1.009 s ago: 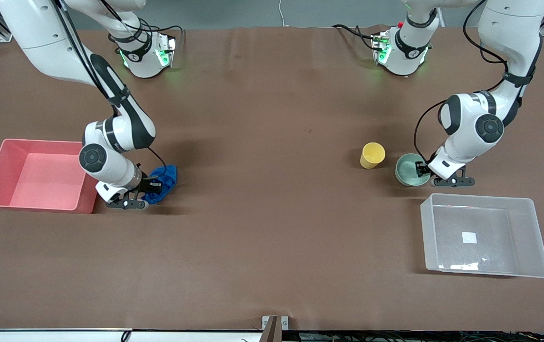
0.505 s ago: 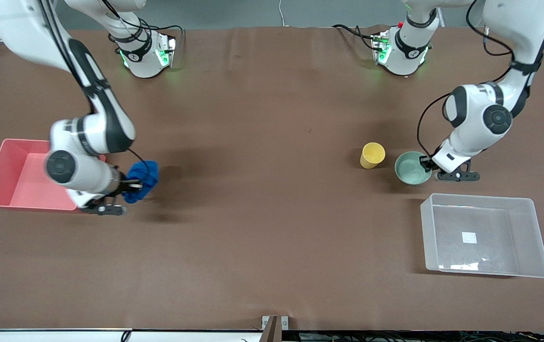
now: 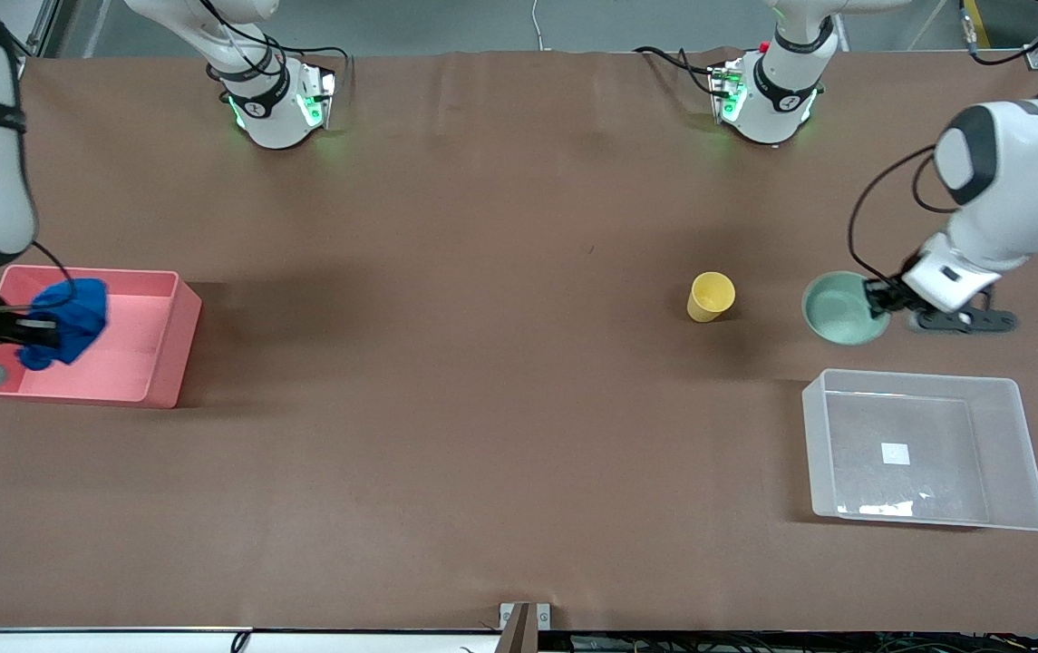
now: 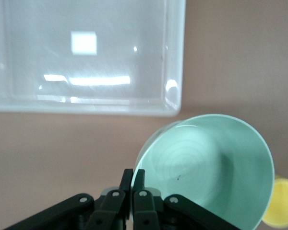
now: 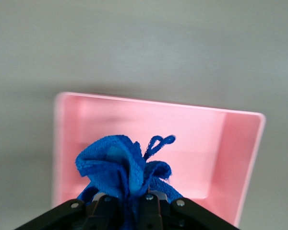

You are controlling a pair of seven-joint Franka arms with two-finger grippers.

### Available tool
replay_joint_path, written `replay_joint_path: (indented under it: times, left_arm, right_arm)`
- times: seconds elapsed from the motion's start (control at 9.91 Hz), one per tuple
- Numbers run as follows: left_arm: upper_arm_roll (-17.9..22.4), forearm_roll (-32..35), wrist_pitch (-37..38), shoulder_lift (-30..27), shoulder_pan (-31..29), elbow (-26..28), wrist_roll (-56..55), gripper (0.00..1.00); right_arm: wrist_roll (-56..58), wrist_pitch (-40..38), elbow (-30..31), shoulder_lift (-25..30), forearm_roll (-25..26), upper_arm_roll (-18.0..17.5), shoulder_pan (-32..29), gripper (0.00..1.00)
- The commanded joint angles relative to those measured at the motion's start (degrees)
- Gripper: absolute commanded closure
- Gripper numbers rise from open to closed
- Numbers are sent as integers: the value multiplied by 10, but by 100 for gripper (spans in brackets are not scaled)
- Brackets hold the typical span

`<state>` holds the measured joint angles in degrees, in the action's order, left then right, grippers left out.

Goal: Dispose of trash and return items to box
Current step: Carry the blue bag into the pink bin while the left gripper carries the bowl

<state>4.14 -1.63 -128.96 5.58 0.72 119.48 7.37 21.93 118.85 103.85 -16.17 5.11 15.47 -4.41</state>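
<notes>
While the right gripper [image 3: 24, 331], jaws clamped on the blue cloth [image 3: 65, 319], hangs over the pink bin [image 3: 156, 345], release centrally; the left gripper [image 3: 881, 297] pinches the green bowl [image 3: 836, 310].

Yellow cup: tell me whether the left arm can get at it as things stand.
Probably not yet. The left tool is shut on the green bowl's rim, so it is occupied. The cup stands upright beside the bowl with bare table around it, so the way looks free once the bowl goes into the clear box.
</notes>
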Motion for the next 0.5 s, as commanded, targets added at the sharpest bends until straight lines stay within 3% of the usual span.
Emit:
replay_joint_path:
  times: [0.0,0.2,0.3,0.4]
  left_arm:
    - [25,-54,15,152,-3,-152,57,99]
    - [62,-93,56,262,-3,-298,119,99]
    - [70,-95,62,297,-3,-337,124,99]
    - [71,-94,61,324,-5,-342,125,99]
  right_arm:
    - [29,132,84,-33,1,11,-5,99]
    - [29,189,123,-72,-21,11,-3,97]
    - [29,190,123,-89,-37,11,-2,88]
    - [31,190,122,-95,-37,11,-1,40]
